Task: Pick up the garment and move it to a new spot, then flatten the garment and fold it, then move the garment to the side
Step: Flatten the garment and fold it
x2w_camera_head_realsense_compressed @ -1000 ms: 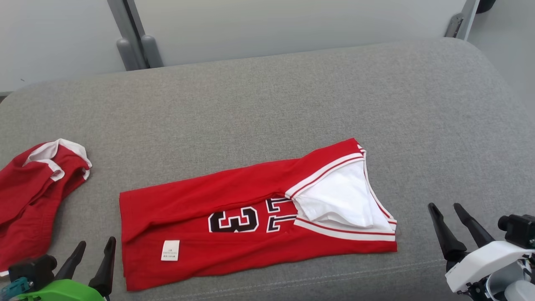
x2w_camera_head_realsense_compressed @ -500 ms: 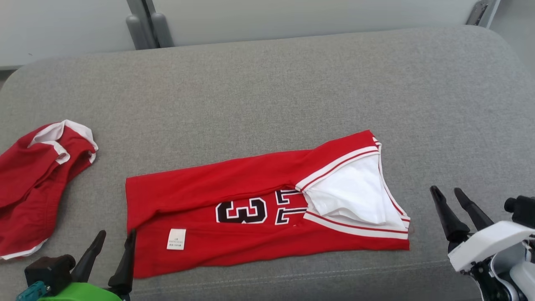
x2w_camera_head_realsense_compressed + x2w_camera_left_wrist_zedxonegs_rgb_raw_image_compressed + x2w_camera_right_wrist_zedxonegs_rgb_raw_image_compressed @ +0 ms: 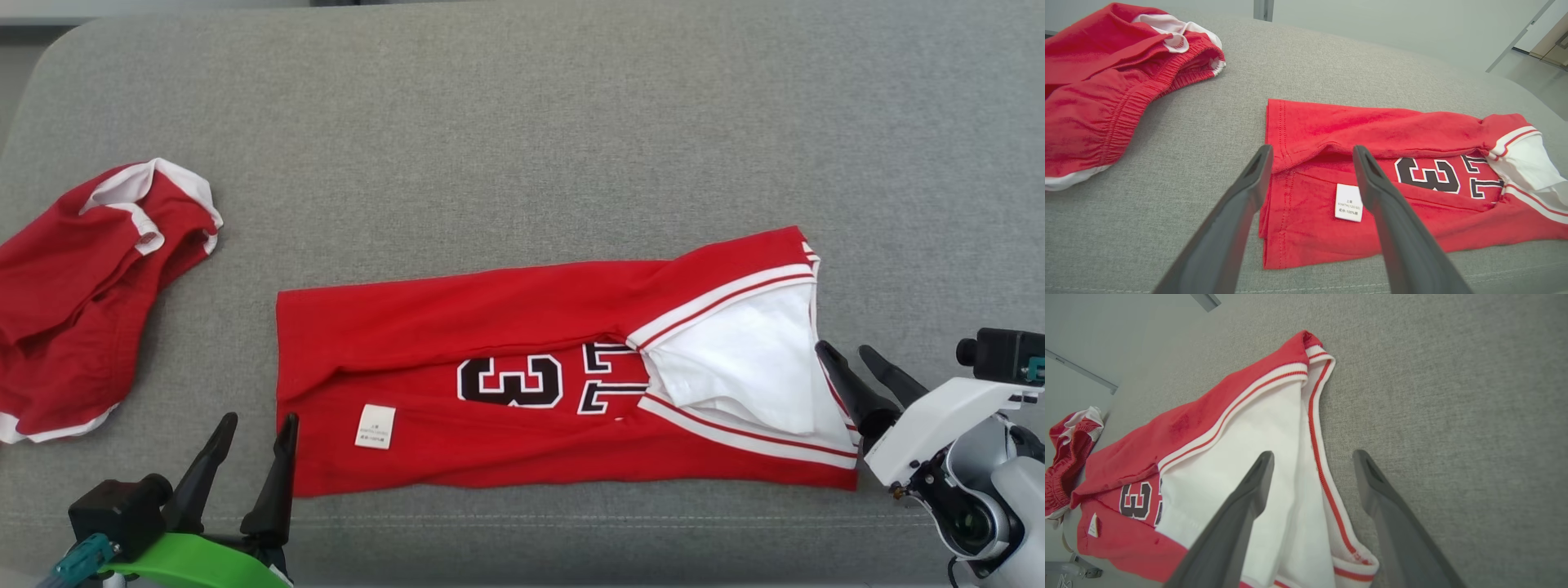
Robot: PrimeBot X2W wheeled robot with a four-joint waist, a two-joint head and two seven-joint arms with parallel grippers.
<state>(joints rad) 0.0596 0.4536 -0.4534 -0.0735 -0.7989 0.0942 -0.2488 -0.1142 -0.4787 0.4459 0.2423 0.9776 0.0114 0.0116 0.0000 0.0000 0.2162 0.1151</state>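
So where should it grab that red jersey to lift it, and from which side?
Probably its two short ends. The jersey lies as a long folded strip, so the left gripper could pinch the layered hem from the left and the right gripper the striped trim from the right; both stand open beside those ends.

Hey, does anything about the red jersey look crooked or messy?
Yes. On the jersey the upper flap lies slanted over the number, the white inside gapes at the right end, and another red garment lies crumpled far left.
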